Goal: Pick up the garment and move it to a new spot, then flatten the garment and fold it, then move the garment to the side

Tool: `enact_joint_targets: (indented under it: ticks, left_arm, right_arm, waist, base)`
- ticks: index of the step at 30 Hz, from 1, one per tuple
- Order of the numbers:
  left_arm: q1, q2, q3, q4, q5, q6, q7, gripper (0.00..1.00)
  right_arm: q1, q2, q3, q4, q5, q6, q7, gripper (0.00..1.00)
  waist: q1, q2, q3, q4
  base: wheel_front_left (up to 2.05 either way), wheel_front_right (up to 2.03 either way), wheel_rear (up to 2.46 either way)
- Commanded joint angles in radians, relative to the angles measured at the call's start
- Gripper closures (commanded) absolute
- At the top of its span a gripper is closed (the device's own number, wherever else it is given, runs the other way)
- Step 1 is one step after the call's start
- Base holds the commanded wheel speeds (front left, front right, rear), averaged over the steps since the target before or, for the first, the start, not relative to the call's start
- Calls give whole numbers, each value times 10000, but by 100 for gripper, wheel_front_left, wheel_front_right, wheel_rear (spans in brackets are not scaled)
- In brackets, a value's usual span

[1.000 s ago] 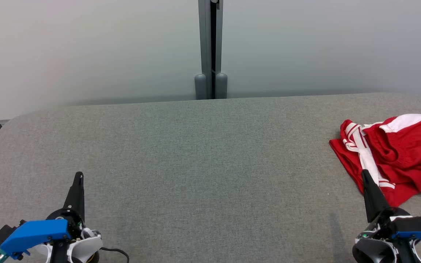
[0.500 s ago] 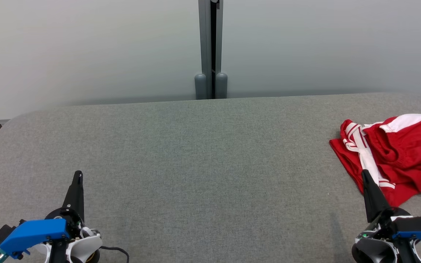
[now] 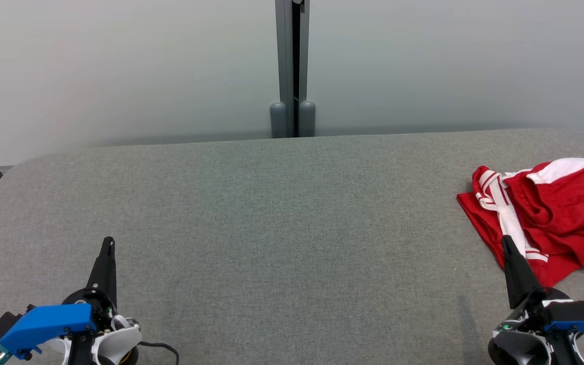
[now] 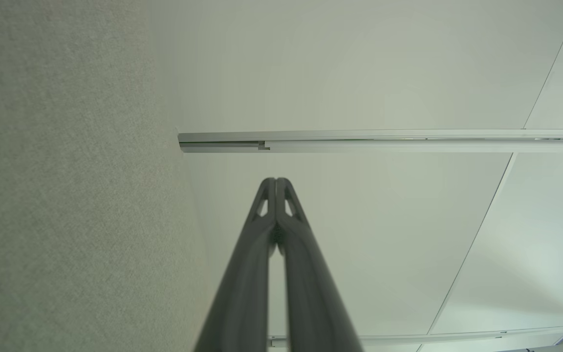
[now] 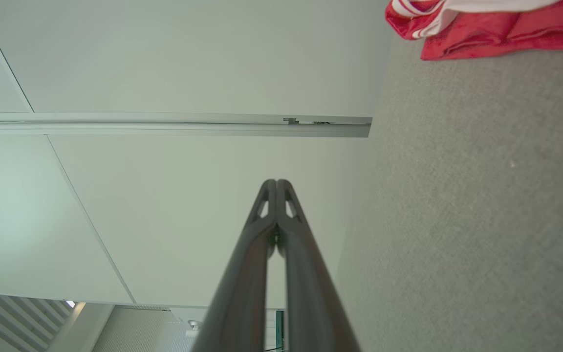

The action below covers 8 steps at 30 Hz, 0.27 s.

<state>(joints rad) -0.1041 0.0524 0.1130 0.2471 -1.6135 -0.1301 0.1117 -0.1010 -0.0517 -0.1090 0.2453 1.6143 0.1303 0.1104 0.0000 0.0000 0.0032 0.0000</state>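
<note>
The pale wall (image 3: pixel 119 66), smooth and matte, stood behind everything, split by a grey upright post (image 3: pixel 292 61). Before it lay the tabletop (image 3: pixel 292 213), a broad slab with rounded far corners, covered in a grey, finely woven, felt-like cloth.

The garment (image 3: pixel 560 218) lay at the tabletop's right edge, running partly out of the head view. It was red, soft and thin, with white stripes and a white band, and it sat rumpled in loose overlapping folds rather than spread out or squared up. We judged the flattening and the folding to be left. The heap fitted either a garment waiting to be picked up or one set down at its new spot and waiting to be smoothed. We could not tell which.

The right pincer (image 3: pixel 505 243) stood near the tabletop's near right corner, its long dark tapered fingers pressed together and holding nothing. In the head view its tip overlapped the garment's near hem, but the right wrist view showed the cloth (image 5: pixel 482 29) apart from the fingers. The left pincer (image 3: pixel 109 244) stood near the near left corner, likewise fully closed and empty-handed, well apart from the garment.
</note>
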Motion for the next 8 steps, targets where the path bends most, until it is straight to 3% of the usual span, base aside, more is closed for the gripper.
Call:
enact_joint_targets:
  ticks: [1,8]
  left_arm:
    - [-93,-18,19,-34,-32,-47,28,100]
    - [-94,-21,23,-35,-26,-47,32,100]
  right_arm:
    - [-156,-30,-32,17,23,6,30,100]
    - [-157,-26,-37,18,17,7,35,100]
  waist:
    - [0,0,-1,0]
    - [0,0,-1,0]
  base:
    - [0,0,0]
    - [0,0,0]
